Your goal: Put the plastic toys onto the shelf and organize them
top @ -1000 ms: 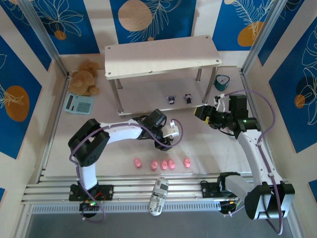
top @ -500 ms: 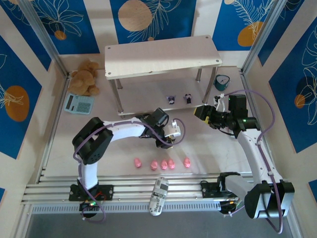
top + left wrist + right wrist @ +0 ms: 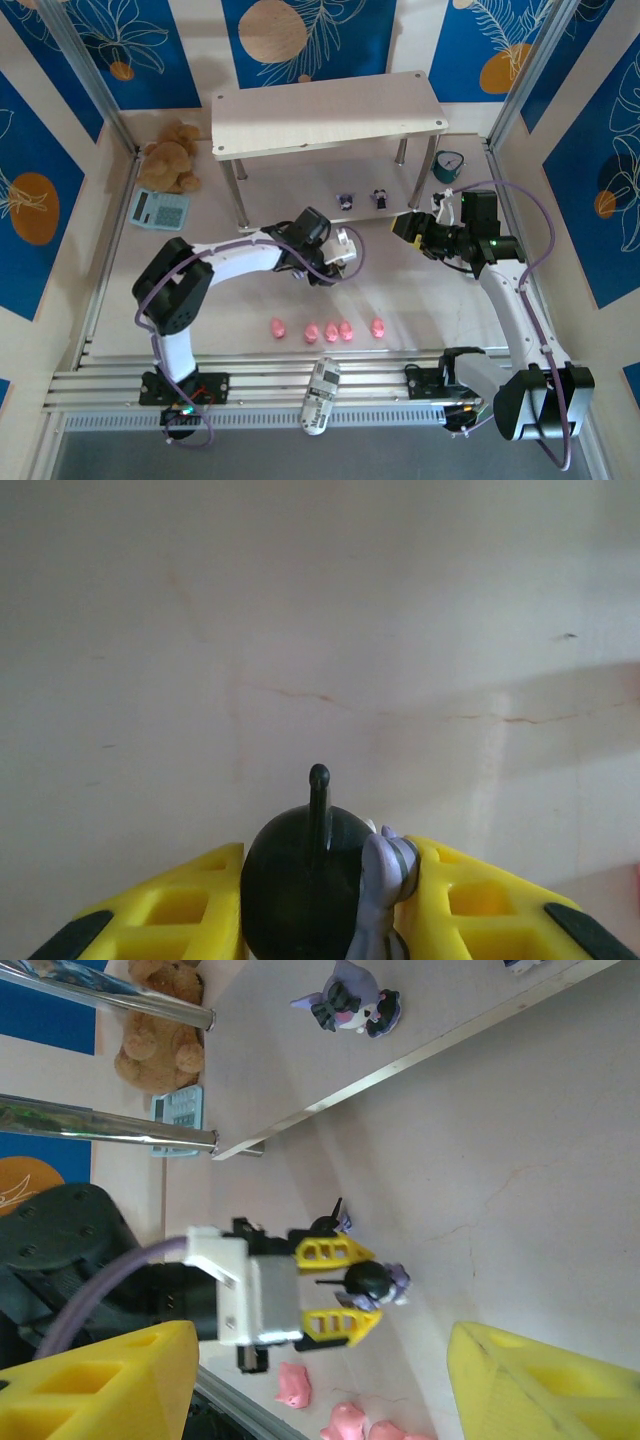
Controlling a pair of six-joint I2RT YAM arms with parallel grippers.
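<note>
1. Blue wall panels (image 3: 300, 30) printed with white leaves and orange discs close in a pale table (image 3: 240, 310).
2. The shelf (image 3: 320, 110) stands at the upper centre of the overhead view. It has two whitish boards on thin silver legs.
3. Two dark figurines (image 3: 345, 201) stand side by side but apart on its lower board, near the front edge and right of centre.
4. The left gripper (image 3: 342, 255) sits in the middle of the overhead view, over the table just in front of the lower board.
5. Its yellow fingers (image 3: 180, 915) stand narrow, pressed on either side of a third dark figurine (image 3: 300, 880). This one has a round black head with a thin pointed tip, and a pale purple part lies against the right-hand finger.
6. In the right wrist view this held toy juts out past the fingertips. Whether it touches the table I cannot tell.
7. The pink pigs (image 3: 312, 331) lie in a row at the lower centre of the overhead view, well apart from the shelf. There look to be five, and two of them in the middle lie just beside each other.
8. The right gripper (image 3: 410, 227) hangs right of centre, near the front right leg of the shelf. Its fingers are spread wide with nothing between them.
9. A brown teddy bear (image 3: 172, 155) sits at the upper left with a calculator (image 3: 158, 208) just below it. A teal clock (image 3: 448, 165) stands to the right of the shelf.
</note>
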